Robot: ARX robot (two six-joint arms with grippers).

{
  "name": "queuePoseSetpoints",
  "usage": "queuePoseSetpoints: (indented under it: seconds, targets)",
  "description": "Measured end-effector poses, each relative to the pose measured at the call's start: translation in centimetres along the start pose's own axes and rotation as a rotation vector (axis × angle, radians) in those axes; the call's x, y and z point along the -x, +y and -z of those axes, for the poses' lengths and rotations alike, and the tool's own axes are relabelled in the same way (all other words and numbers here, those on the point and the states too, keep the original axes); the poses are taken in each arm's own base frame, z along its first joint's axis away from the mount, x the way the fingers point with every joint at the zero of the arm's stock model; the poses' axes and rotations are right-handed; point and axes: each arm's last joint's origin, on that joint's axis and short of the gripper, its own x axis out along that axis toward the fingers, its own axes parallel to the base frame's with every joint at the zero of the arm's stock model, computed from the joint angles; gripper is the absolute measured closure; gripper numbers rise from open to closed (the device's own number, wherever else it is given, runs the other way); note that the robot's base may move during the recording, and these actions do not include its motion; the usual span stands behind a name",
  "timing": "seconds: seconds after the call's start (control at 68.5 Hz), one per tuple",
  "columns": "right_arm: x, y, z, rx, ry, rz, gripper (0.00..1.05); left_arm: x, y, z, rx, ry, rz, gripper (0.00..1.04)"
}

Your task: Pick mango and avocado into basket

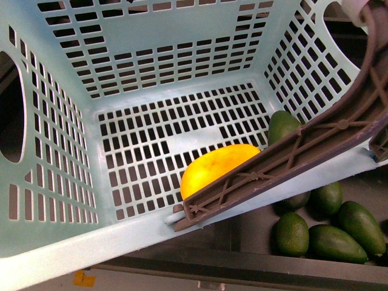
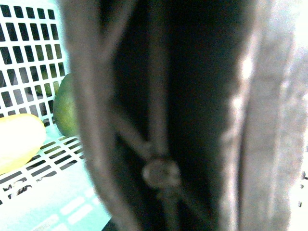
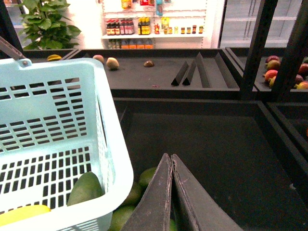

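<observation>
Left pincer: outside every view, so I cannot tell whether it is spread or pressed together. Its wrist camera is almost filled by a blurred brown handle [image 2: 159, 144] of the basket [image 1: 54, 236], with a strip of slotted teal floor at one side.

Right pincer [image 3: 172, 161]: my wrist view shows its two dark fingers [image 3: 156, 202] pressed together at the tips, pinching nothing. It hangs outside the basket wall, above loose avocados [image 3: 147, 177] in a dark bin [image 3: 216, 144].

Basket contents, left to right in my front view: the mango [image 1: 217, 168] lies on the slotted floor against the near wall, partly behind the folded handle. The avocado [image 1: 282, 126] lies just beside it in the near right corner; whether the two touch I cannot tell.

Outside the basket, past its right near edge, more avocados [image 1: 332, 233] lie clustered in the bin.
</observation>
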Motion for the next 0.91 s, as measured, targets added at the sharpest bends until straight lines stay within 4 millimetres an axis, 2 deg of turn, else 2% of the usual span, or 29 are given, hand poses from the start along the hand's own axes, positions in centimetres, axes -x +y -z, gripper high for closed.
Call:
queuePoseSetpoints:
  seconds: [0.131,0.496,0.788,0.905]
  targets:
    - [1.1,0.0,0.3,0.000,0.013,0.000,1.03,0.0,0.0,0.0,0.001,0.001,0.001,0.92]
    - [1.2,0.0,0.3,0.000,0.006,0.000,1.03,0.0,0.0,0.0,0.000,0.000,-0.001,0.92]
    - [1.2,0.0,0.3,0.000,0.006,0.000,0.55,0.0,0.0,0.0,0.001,0.000,-0.001,0.92]
    - [1.2,0.0,0.3,0.000,0.006,0.000,0.31,0.0,0.0,0.0,0.001,0.000,-0.001,0.92]
